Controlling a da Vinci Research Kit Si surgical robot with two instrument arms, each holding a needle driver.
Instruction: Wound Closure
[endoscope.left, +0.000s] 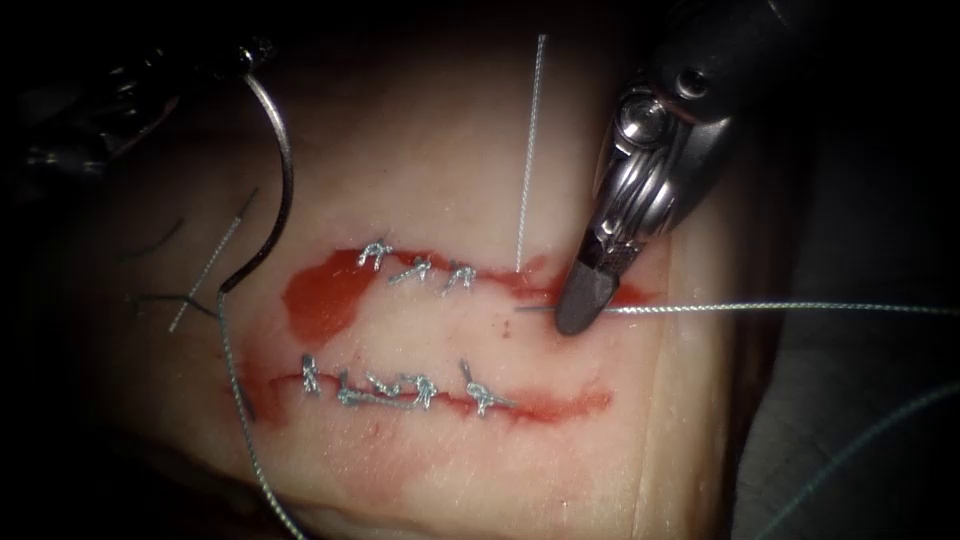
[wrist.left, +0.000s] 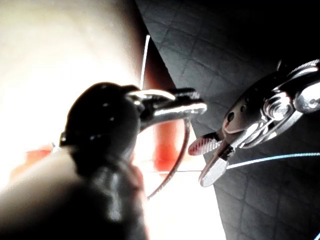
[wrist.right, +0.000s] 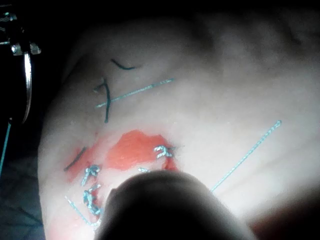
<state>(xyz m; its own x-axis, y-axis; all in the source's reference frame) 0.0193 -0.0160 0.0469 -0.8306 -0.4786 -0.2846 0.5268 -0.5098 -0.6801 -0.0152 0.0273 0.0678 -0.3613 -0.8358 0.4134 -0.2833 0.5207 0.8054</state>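
The tissue (endoscope.left: 430, 150) bears two cuts, an upper one (endoscope.left: 500, 280) and a lower one (endoscope.left: 560, 403), each with several knotted stitches. My left tool (endoscope.left: 245, 60) (wrist.left: 175, 102) is shut on the curved needle (endoscope.left: 288, 170) (wrist.left: 186, 137) near the end away from the thread. The needle hangs left of the cuts, out of the tissue. Its thread (endoscope.left: 240, 400) trails down from its lower end. My right tool (endoscope.left: 585, 300) (wrist.left: 210, 157) stands at the upper cut's right end, jaws open about a taut thread (endoscope.left: 780, 307) (wrist.left: 270, 159) that runs off to the right.
Another strand (endoscope.left: 530, 150) (wrist.right: 245, 155) rises straight from the upper cut. Red fluid (endoscope.left: 320, 300) (wrist.right: 132, 150) pools at that cut's left end. Cut ends of thread (endoscope.left: 205, 275) (wrist.right: 135, 92) lie on the tissue at the left. The tissue's right edge (endoscope.left: 720, 400) drops to a dark mat.
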